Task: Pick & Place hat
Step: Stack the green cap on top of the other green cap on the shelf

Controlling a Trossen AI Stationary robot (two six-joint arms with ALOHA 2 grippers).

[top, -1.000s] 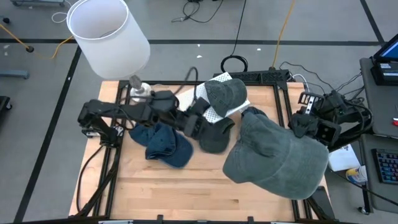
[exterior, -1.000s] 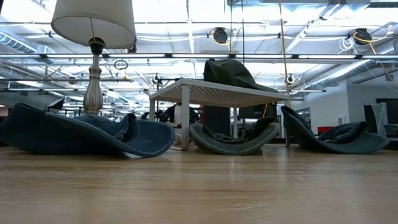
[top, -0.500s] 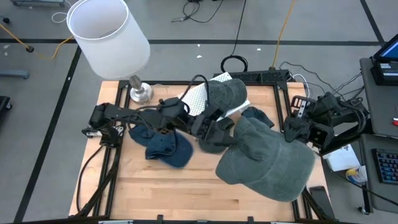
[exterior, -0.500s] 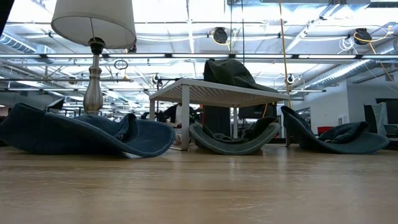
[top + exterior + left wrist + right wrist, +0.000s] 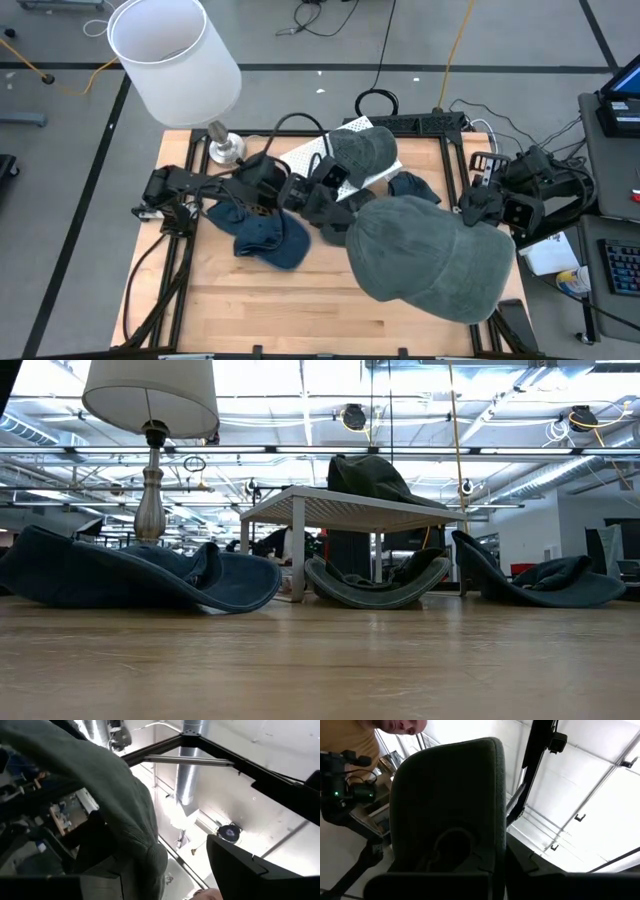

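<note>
Grey-green hat (image 5: 430,258) raised over surface (image 5: 300,310), right side, gripped by right end effector (image 5: 478,208); left end effector (image 5: 322,203) part open beside it.

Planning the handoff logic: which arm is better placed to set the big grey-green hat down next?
Right. The right gripper is at the big grey-green hat, which hangs raised over the table's right side. The left gripper is mid-table among the hats by the white stand, part open beside the big hat.
</note>
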